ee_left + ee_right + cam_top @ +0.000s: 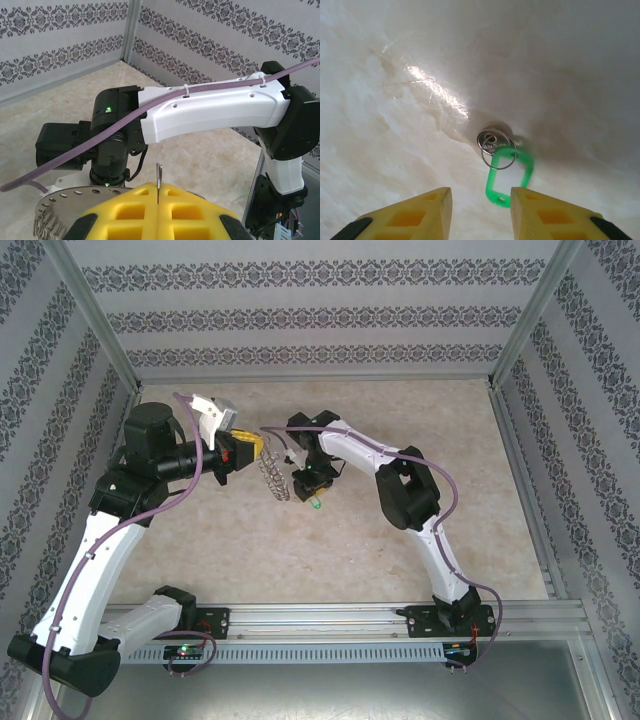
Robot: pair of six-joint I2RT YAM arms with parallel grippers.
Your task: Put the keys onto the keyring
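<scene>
1. Lying on the pale table (395,75), a bit below the middle of the right wrist view, the key (509,176) is showing a bright green head, a thin wire loop and a small silvery bit at its top.
2. It is looking tiny and very light, so I think it is going to slide on the shiny table if it gets pushed from one side.
3. The green head is looking like hard plastic and is the biggest part. I think pinching it across its sides is the best hold, leaving the metal end free.
4. The right gripper (480,197) is hovering over the key at the bottom of that view. Its yellow fingers (415,215) are standing partly apart and holding nothing. The low end of the green head is sitting in the gap, close to the finger on the right of the frame.
5. The keyring (276,480) is hanging near the middle of the top view, just left of the key. It is a dark grey metal plate with small holes and a fringe of silvery pieces. It is looking stiff, heavier than the key, and likely to swing.
6. The left gripper (158,192) is squeezing shut at the bottom of the left wrist view. It is pinching a thin metal edge that I take to be part of the keyring.
</scene>
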